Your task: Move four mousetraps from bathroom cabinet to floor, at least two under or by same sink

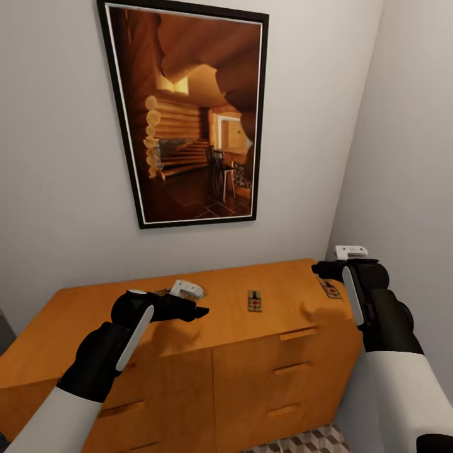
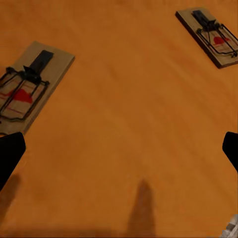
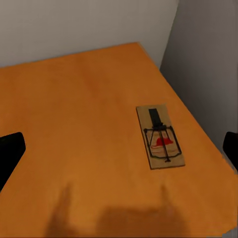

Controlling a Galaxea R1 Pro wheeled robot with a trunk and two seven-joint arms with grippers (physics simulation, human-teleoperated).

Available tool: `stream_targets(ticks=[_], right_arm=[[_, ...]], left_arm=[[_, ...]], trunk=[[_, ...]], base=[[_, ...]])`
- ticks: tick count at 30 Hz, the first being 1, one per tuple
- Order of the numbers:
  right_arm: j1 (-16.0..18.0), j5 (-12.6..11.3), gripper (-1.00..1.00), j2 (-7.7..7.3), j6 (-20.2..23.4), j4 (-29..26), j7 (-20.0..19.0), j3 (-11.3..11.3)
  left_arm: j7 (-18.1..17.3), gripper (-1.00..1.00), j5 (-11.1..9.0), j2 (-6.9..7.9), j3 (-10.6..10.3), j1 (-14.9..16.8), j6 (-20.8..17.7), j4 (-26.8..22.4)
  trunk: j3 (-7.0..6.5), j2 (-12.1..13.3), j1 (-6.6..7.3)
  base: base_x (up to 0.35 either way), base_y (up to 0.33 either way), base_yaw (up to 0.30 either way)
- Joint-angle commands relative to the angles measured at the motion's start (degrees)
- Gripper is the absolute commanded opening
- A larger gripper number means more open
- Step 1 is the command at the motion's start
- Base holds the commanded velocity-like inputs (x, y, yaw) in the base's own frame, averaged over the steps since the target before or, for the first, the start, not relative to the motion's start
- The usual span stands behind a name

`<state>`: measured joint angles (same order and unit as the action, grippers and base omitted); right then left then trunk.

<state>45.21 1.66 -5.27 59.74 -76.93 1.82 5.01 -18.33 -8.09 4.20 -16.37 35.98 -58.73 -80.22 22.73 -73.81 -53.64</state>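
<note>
Mousetraps lie flat on the top of the orange-brown cabinet (image 1: 283, 277). One mousetrap (image 1: 254, 301) sits mid-top, and another (image 1: 331, 289) near the right end is partly covered by my right gripper (image 1: 323, 270). The right wrist view has that trap (image 3: 159, 136) between and ahead of the open right gripper (image 3: 119, 148). My left gripper (image 1: 198, 310) hovers over the top's left-middle. In its wrist view, the left gripper (image 2: 119, 153) is open above bare wood, with one trap (image 2: 27, 87) just ahead of one fingertip (image 2: 10, 153) and a second trap (image 2: 210, 35) farther off.
The cabinet stands in a corner, with a grey wall behind and another close on its right. A large framed picture (image 1: 189, 113) hangs above it. Drawer fronts with slim handles (image 1: 296, 333) face me. A patch of cube-patterned floor (image 1: 314, 440) shows below.
</note>
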Motion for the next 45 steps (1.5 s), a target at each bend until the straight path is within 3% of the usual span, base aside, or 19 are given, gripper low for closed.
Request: stream_targets(ticks=[1,16,45], right_arm=[[0.05,0.12,1.0,-0.01,0.26,-0.01,0.14,-0.02],[0.05,-0.05,1.0,-0.01,0.26,0.54,1.89,-0.05],[0.05,-0.13,1.0,-0.45,0.26,0.21,1.57,-0.34]], left_arm=[[0.27,1.0,-0.34,0.0,-0.06,0.06,-0.27,-0.02],[0.46,1.0,-0.17,-0.21,0.04,0.06,-0.17,0.06],[0.53,1.0,-0.15,-0.15,0.22,0.06,-0.09,0.14]], trunk=[[0.07,-0.04,-0.03],[0.07,-0.04,-0.03],[0.07,-0.04,-0.03]], base=[[0.302,0.0,0.0],[0.278,0.0,0.0],[0.02,0.0,0.0]])
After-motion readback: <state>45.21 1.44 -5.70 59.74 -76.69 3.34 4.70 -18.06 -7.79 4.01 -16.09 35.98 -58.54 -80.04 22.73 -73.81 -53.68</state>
